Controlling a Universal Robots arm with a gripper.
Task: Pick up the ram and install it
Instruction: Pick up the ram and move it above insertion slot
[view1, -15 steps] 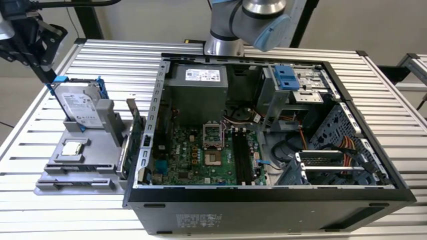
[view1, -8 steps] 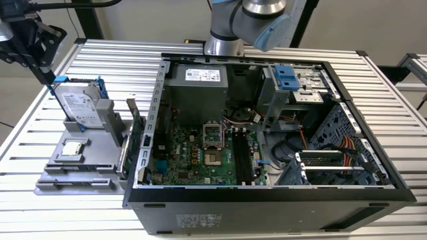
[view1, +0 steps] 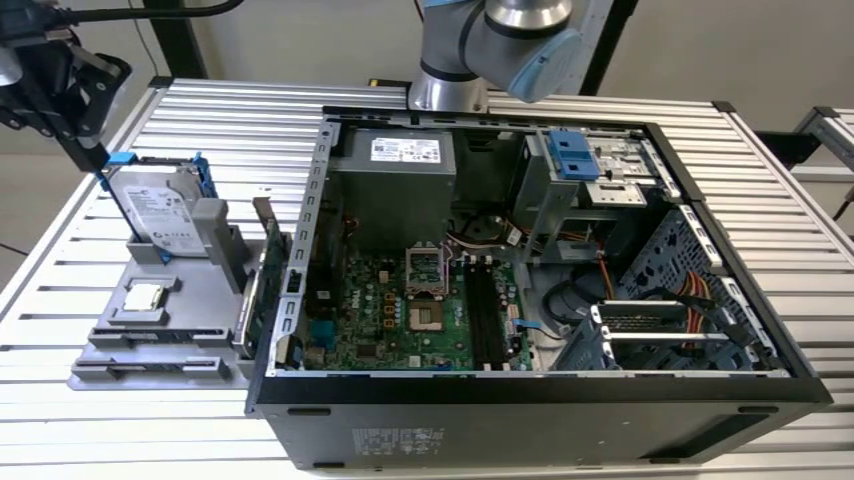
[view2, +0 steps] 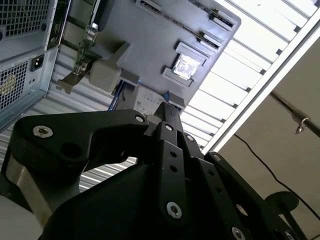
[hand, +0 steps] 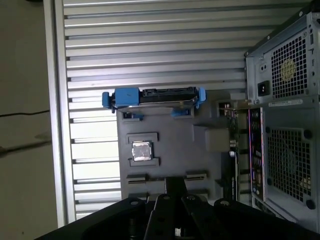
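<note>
"Below the claw, which hangs well above the grey tray with its tips pressed together and nothing pinched, where is the ram?"

"I can't be sure from here. I take it for the thin dark strip in the tray's outermost cradle, roughly under the tips (on its edge, if that is it)."

"What could go wrong?"

"Tips shut like this would only butt the stick's top edge, I judge, and a skewed descent could catch the cradle's end posts. The processor chip and the upright hard drive sit further along the tray from the tips. The green card stands along the side nearest the case."

"Room?"

"Open air above the tray, and table slats on the claw's side away from the case. The case wall and that card crowd the other side."
</note>
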